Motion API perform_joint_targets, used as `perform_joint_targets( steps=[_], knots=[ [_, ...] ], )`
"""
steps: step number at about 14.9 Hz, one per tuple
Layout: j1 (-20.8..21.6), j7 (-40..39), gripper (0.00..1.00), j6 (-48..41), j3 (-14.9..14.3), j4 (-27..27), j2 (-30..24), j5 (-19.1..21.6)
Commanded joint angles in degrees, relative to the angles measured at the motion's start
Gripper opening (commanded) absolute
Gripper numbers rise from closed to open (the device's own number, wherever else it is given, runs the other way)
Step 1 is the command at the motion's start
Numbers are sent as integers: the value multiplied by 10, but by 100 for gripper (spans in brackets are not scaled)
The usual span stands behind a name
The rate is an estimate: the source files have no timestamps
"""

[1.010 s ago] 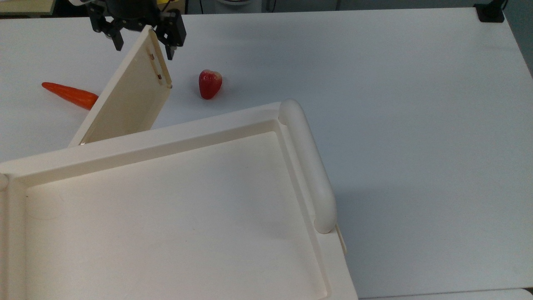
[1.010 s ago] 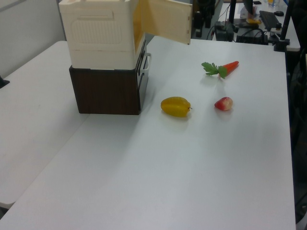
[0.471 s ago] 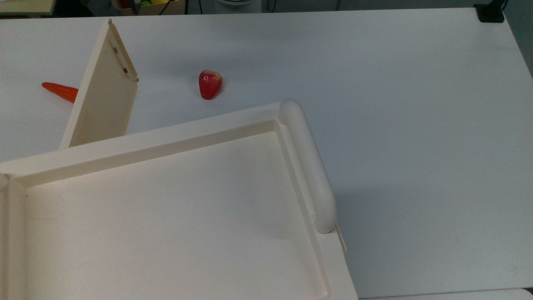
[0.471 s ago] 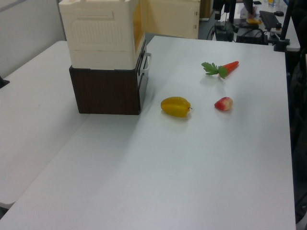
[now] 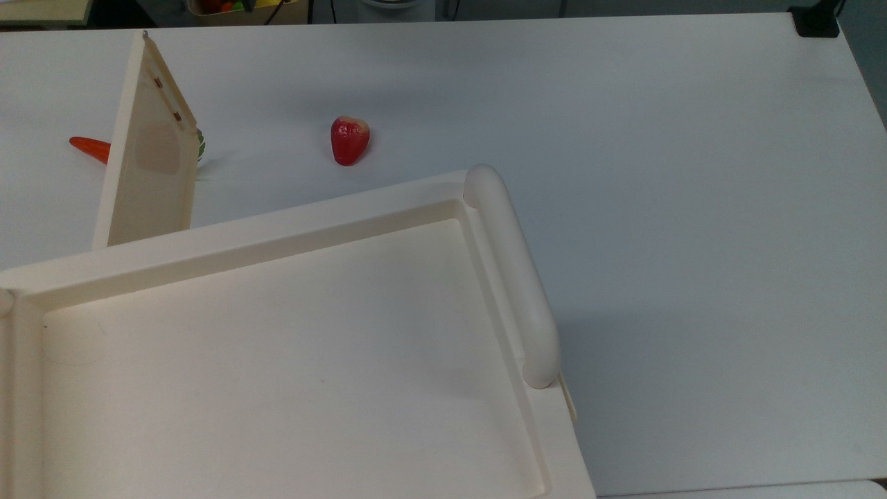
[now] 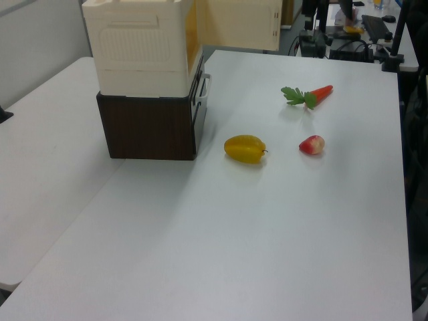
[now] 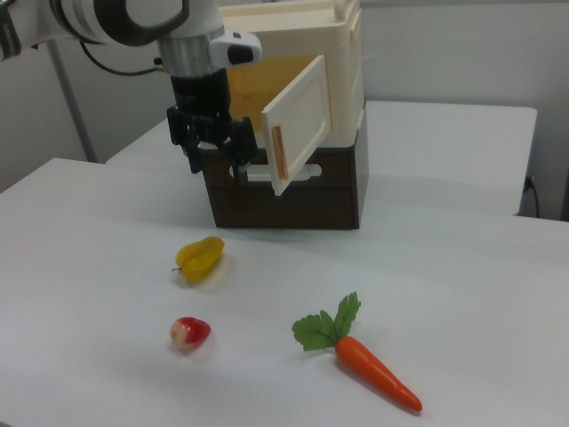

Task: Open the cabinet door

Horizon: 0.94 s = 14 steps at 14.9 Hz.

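Cabinet door (image 7: 298, 120) stands swung wide out from the cabinet (image 7: 307, 62), its paler inner face (image 5: 149, 156) with small reddish-brown fittings showing in the top view; in the right view a long handle strip runs down its outer face near the free edge; the cream cabinet sits on a dark brown box (image 6: 148, 127) at the far side of the white surface (image 5: 624, 173); the claw (image 7: 216, 162) hangs just to the right view's left of the door, apart from it, its fingers spread open and holding nothing; a carrot (image 7: 373, 374), a red fruit (image 7: 189, 333) and a yellow starfruit (image 7: 200, 258) lie well apart on the surface.
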Motion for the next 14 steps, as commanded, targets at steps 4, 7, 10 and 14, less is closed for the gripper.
perform_joint_targets(
  steps=[4, 7, 10, 14],
  knots=[
    [-17, 2, 100, 11, 19, -23, -13, -2],
    [-23, -5, 100, 16, 19, -28, -28, -11],
    [-25, 1, 100, 16, 14, -40, -46, -11],
    [-23, -1, 100, 22, 12, -45, -46, -13]
  ],
)
